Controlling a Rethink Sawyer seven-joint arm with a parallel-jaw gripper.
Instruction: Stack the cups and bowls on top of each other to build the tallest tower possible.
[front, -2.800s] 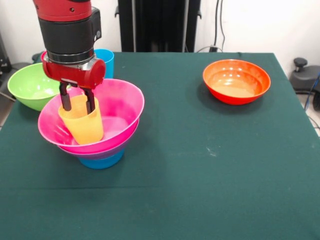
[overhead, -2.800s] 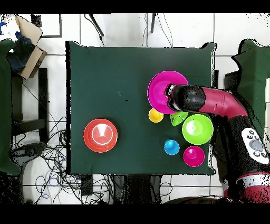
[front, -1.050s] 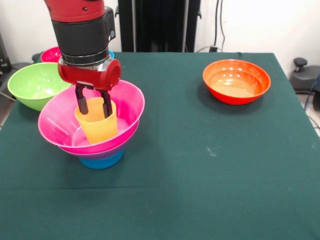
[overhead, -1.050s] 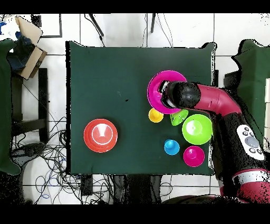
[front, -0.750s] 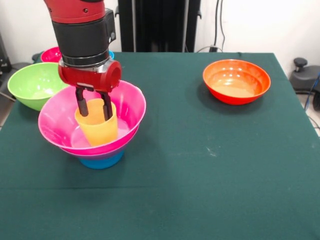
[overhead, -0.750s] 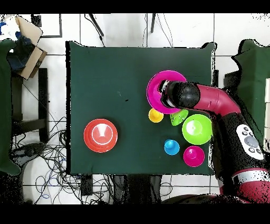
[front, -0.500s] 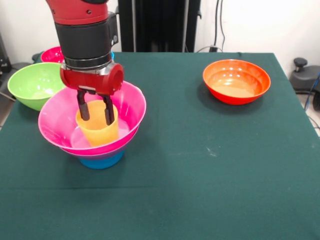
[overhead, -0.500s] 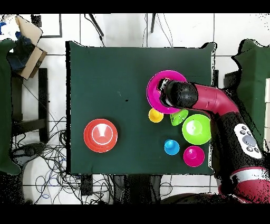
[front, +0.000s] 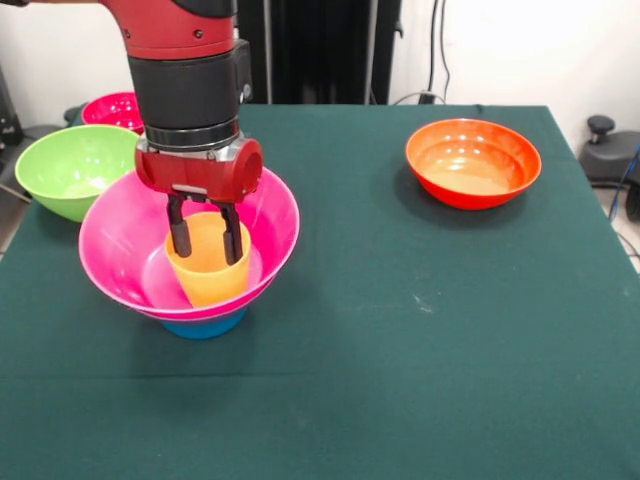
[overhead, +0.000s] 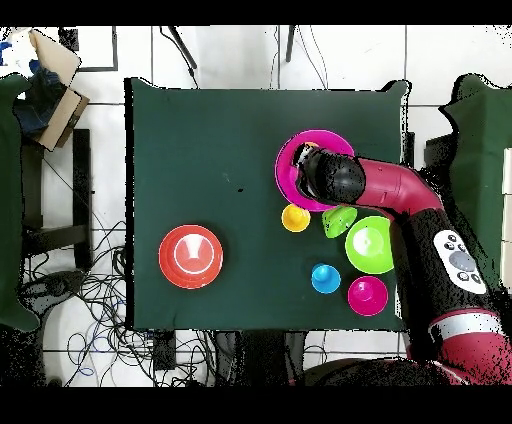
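The claw (front: 206, 236) is open inside the mouth of the orange-yellow cup (front: 208, 262), which stands upright inside the big pink bowl (front: 270, 215) topping the tower (front: 203, 322) near the surface's (front: 400, 330) left edge. The surface is dark green cloth; behind it are a white wall (front: 520, 50) and cables.

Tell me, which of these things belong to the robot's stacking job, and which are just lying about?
Part of the job: hand open inside the orange-yellow cup; pink bowl; blue bowl beneath it; lime green bowl; orange bowl; red bowl; sky blue cup; pale yellow cup; small green bowl.

Just lying about: cardboard box; floor cables.
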